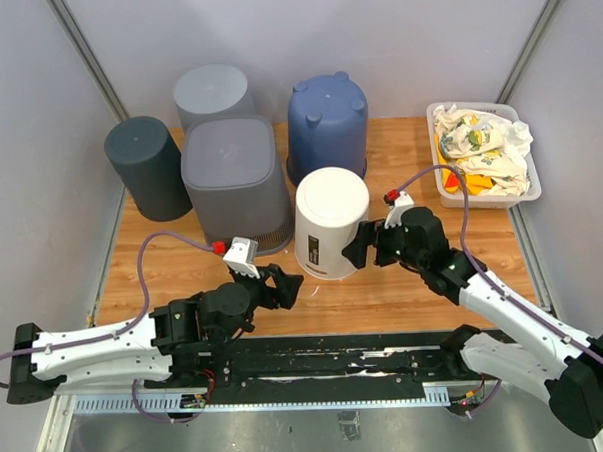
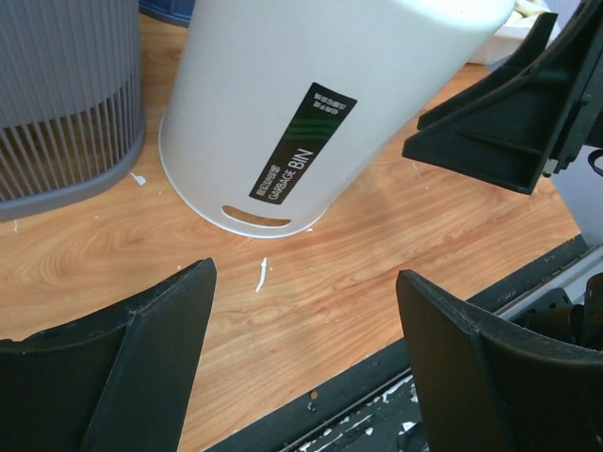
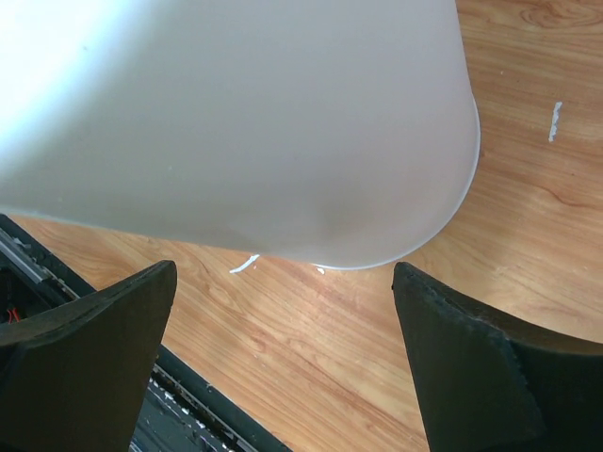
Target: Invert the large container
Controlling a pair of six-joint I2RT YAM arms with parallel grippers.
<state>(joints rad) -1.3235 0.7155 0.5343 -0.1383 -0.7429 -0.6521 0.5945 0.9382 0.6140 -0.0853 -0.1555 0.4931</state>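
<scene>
The left end effector (image 1: 284,285) hangs released, jaws spread, just short of the tall white plastic garbage bin (image 1: 331,223). The right end effector (image 1: 360,246), also released, sits just beside the bin's lower right wall. The bin stands mid-way on the wooden bench (image 1: 384,292), rim down, with a black label on its side. Behind it, three grey plastic bins (image 1: 234,179) and a blue plastic bin (image 1: 327,125) stand inverted, and a clear plastic tray (image 1: 484,200) holds crumpled printed cloths (image 1: 483,143).

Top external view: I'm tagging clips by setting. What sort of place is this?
Probably a robotics lab work cell: plain grey panel walls box in a wooden table, and the white garbage bin and a grey slatted bin stand upside down on it like staged props.
</scene>
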